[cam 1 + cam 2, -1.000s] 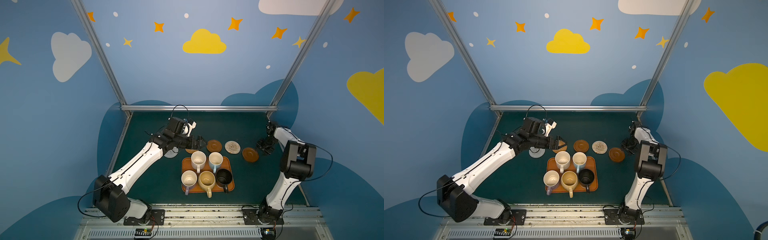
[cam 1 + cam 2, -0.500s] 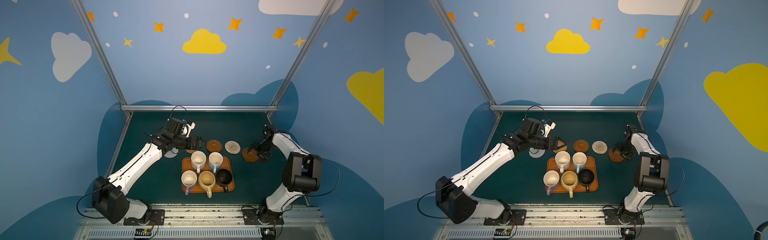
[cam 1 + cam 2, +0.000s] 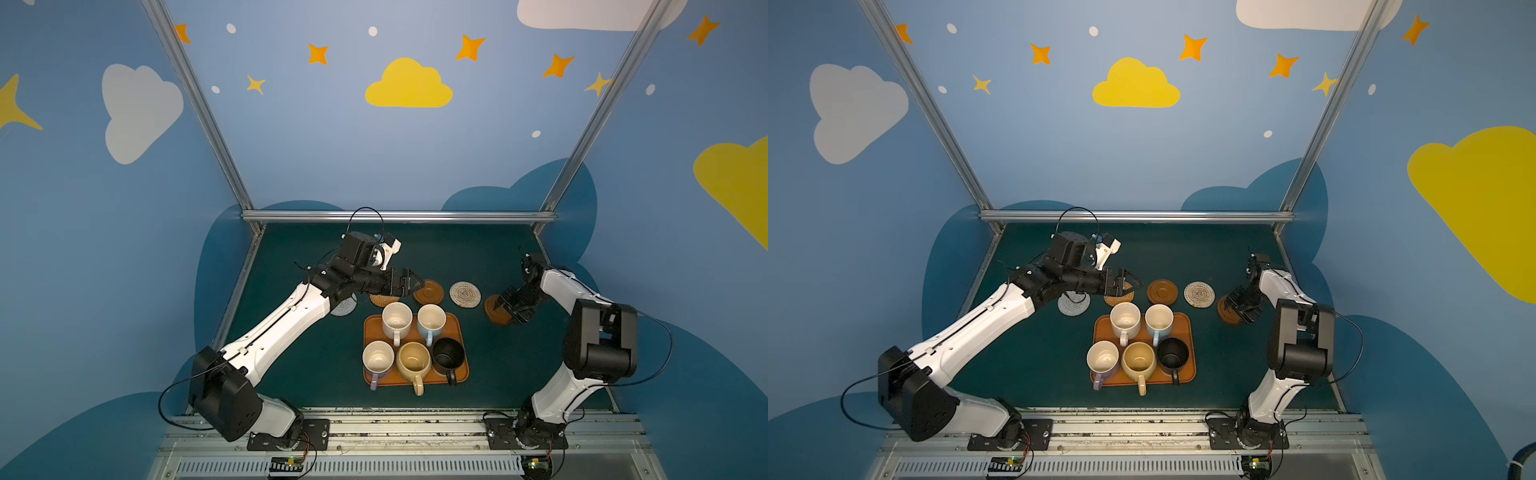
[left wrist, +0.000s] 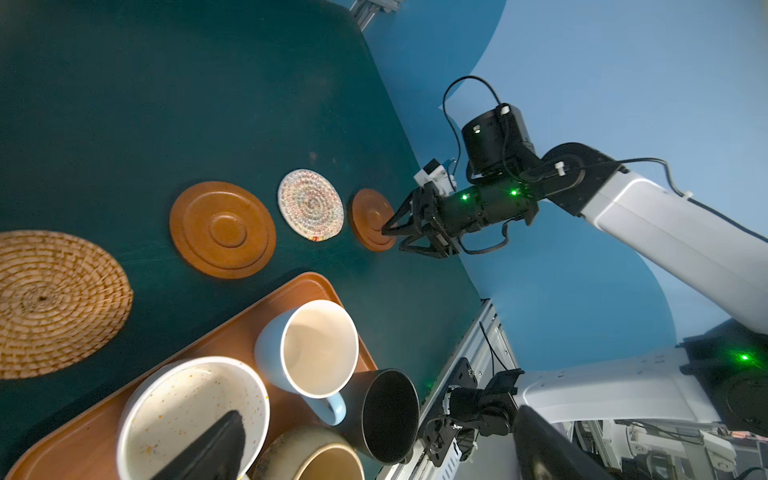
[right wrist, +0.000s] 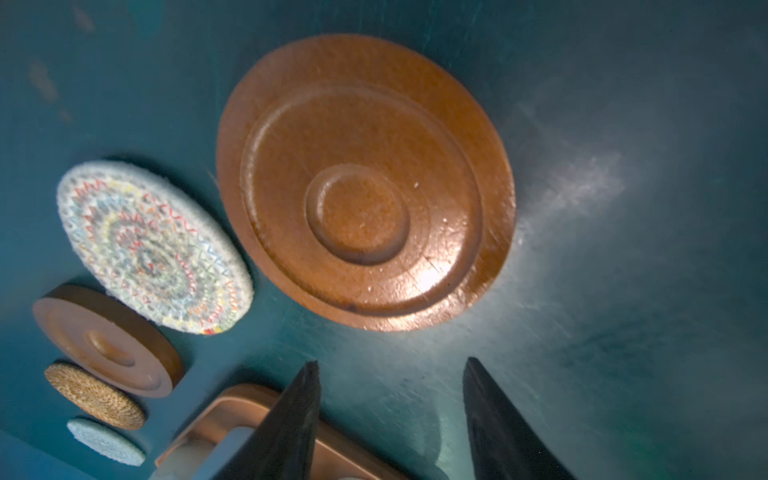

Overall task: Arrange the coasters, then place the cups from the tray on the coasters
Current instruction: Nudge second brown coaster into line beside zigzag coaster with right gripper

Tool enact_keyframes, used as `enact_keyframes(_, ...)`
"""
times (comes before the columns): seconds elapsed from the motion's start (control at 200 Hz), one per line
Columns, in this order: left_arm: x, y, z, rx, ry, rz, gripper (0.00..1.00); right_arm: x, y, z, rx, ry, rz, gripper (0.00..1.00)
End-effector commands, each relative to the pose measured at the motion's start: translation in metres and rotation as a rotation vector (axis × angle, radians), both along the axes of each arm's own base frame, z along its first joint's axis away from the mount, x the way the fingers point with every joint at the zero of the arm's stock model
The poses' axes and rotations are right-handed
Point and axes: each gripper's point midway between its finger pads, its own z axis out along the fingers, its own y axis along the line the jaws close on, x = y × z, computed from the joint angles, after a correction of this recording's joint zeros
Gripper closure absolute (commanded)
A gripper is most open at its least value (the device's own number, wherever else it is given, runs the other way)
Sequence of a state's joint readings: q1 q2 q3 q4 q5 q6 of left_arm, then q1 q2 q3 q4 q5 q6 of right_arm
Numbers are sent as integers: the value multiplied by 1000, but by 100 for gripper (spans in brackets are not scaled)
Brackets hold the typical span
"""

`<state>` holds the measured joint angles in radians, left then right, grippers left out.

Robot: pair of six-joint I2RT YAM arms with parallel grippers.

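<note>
Five coasters lie in a row behind the tray (image 3: 462, 332): grey-white woven (image 3: 345, 308), tan rattan (image 3: 384, 300), brown wooden (image 3: 429, 291), beige spiral rope (image 3: 465, 294) and a second brown wooden one (image 3: 493, 312). On the tray stand the speckled white (image 3: 397, 319), light blue (image 3: 431, 318), lavender (image 3: 377, 358), yellow-beige (image 3: 413, 360) and black (image 3: 448, 354) cups. My left gripper (image 3: 415, 285) hovers open over the rattan coaster's far edge, holding nothing. My right gripper (image 5: 390, 365) is open just beside the right-hand wooden coaster (image 5: 365, 183), with only bare table between its fingers.
The dark green table (image 3: 457, 253) ends at a metal rail (image 3: 395, 216) at the back and at the blue side walls. The arms' bases and a metal rail (image 3: 395, 424) run along the front edge.
My right gripper has swung from the back right corner down to the right-hand wooden coaster, its jaws widening and then narrowing. The left arm has hardly moved.
</note>
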<state>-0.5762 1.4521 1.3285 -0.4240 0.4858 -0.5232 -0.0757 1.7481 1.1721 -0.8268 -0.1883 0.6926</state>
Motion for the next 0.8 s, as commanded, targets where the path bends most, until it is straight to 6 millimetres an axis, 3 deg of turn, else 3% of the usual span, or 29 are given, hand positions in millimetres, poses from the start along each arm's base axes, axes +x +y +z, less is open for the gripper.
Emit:
enact_keyframes(0.0, 6, -11, 7, -7, -36, -24, 0, 1, 3, -9, 20, 17, -31, 43)
enact_keyframes(0.195, 19, -14, 0, 14, -29, 20, 0, -2, -2, -20, -4, 47, -42, 40)
enact_keyframes(0.511, 18, -17, -6, 21, -12, 15, 0, -2, -4, -34, -7, 58, -66, 41)
enact_keyframes(0.791, 16, -16, -9, 18, -2, 27, 0, -7, -7, -30, -15, 46, -66, 43)
